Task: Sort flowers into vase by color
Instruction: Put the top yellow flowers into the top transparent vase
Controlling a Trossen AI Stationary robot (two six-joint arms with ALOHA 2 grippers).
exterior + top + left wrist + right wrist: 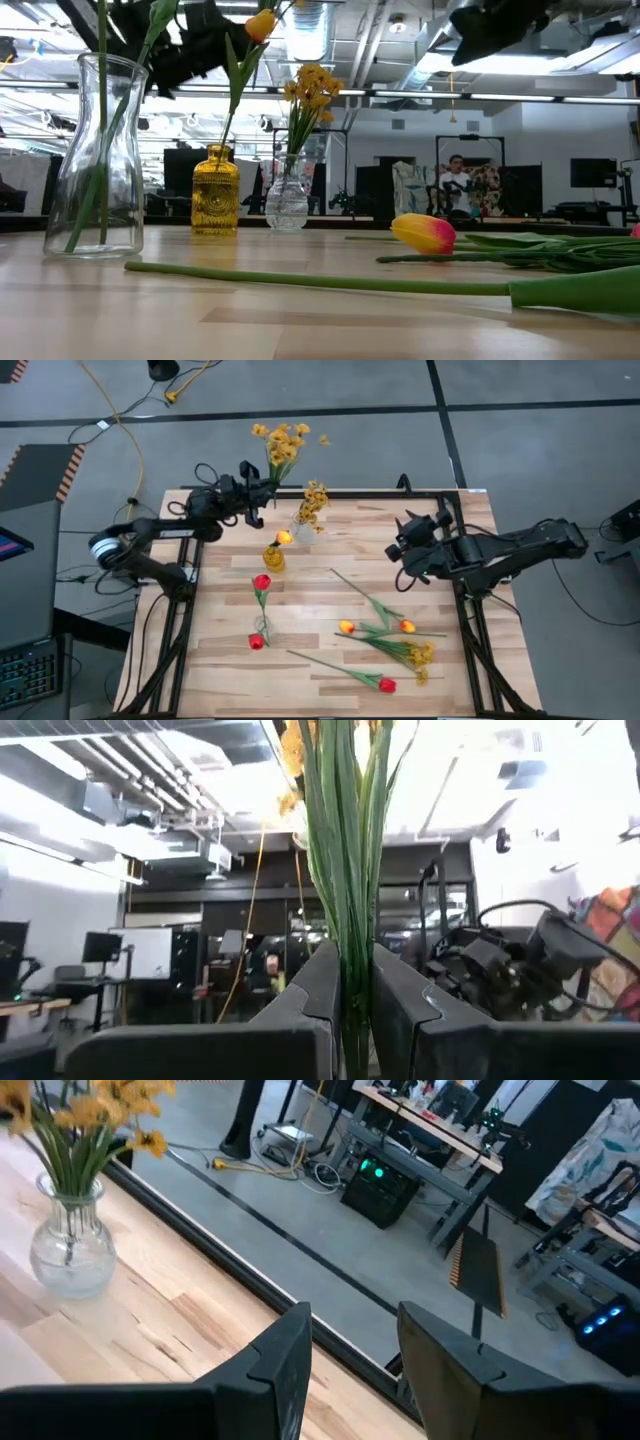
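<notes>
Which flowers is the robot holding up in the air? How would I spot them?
Look at the far edge of the wooden table, on the left arm's side. There the left gripper is shut on a bunch of small yellow flowers, lifted over the floor beyond the table. Every other flower stands in a vase or lies flat on the wood; this bunch alone hangs in the air.

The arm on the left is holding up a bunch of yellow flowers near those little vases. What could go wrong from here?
1. The left gripper pinches the yellow spray by thin stems, so it might slip or tilt.
2. The clear round vase already holds a yellow spray, so new stems may catch on it or tip the vase.
3. The amber vase with its tulip stands close beside it and could get bumped.
</notes>
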